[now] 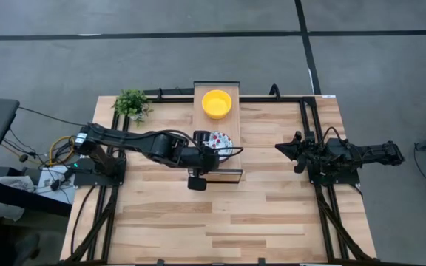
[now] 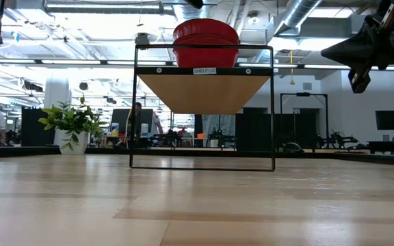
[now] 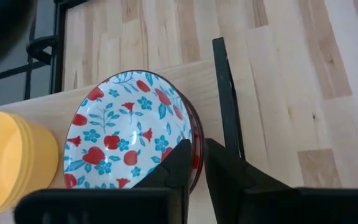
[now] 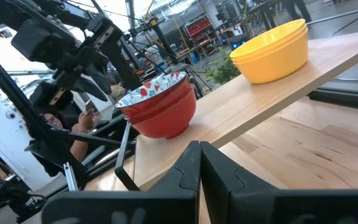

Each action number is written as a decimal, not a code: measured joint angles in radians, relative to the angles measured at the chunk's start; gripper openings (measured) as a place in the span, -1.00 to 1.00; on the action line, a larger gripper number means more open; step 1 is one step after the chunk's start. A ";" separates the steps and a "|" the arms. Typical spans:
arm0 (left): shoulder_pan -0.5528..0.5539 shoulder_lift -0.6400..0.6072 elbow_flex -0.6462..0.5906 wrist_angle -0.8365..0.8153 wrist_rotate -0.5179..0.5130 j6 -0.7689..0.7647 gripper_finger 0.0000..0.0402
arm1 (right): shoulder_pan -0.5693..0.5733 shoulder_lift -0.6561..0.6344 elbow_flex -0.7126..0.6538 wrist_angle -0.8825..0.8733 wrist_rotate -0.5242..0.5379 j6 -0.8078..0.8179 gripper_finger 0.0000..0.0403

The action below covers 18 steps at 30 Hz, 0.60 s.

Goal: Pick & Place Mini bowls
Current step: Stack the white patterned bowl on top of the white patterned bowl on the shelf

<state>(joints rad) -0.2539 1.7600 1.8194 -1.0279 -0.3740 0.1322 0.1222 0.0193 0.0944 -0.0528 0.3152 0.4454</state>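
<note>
A raised wooden shelf (image 1: 231, 125) stands at the table's far middle. On it sit a stack of plain yellow bowls (image 1: 217, 103) and, nearer, a stack of bowls that are floral inside and red outside (image 1: 220, 139). In the right wrist view the floral stack (image 4: 160, 106) shows two or three bowls nested. My left gripper (image 3: 199, 163) is just above the top floral bowl (image 3: 123, 130), nearly shut. My right gripper (image 4: 199, 163) is shut and touches nothing; it waits above the table's right side (image 1: 291, 151). My left gripper hovers over the rim (image 3: 194, 155) of the top floral bowl on the side toward the table's near edge, holding nothing yet. The fingers come slanting down from the table's left. The bowl sits nested on the stack on the shelf.
A small green potted plant (image 1: 132, 103) stands at the far left corner of the table. The shelf's black wire frame (image 3: 225, 93) runs close beside the left fingers. Bare wood lies in front of the shelf (image 2: 204, 205). People show in the room behind (image 4: 67, 134).
</note>
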 joint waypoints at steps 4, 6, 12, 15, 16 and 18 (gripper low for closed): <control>0.001 -0.002 0.000 -0.001 -0.016 0.001 -0.78 | 0.000 0.000 0.000 0.000 0.000 0.000 -1.00; 0.007 -0.005 0.000 -0.001 -0.019 0.011 -0.78 | 0.000 0.000 0.000 0.000 0.000 0.000 -1.00; 0.015 -0.002 -0.010 0.008 -0.009 0.012 -0.82 | 0.000 0.000 0.000 0.000 0.000 0.000 -1.00; 0.015 0.000 -0.018 0.009 0.009 0.012 -0.87 | 0.000 0.000 0.000 0.000 0.000 0.000 -1.00; 0.015 0.000 -0.018 0.015 0.011 0.012 -0.88 | 0.000 0.000 0.000 0.000 0.000 0.000 -1.00; 0.015 0.000 -0.018 0.018 0.010 0.013 -0.90 | 0.000 0.000 0.000 0.000 0.000 0.000 -1.00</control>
<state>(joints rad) -0.2394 1.7599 1.8015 -1.0099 -0.3637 0.1447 0.1219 0.0196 0.0944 -0.0528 0.3149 0.4457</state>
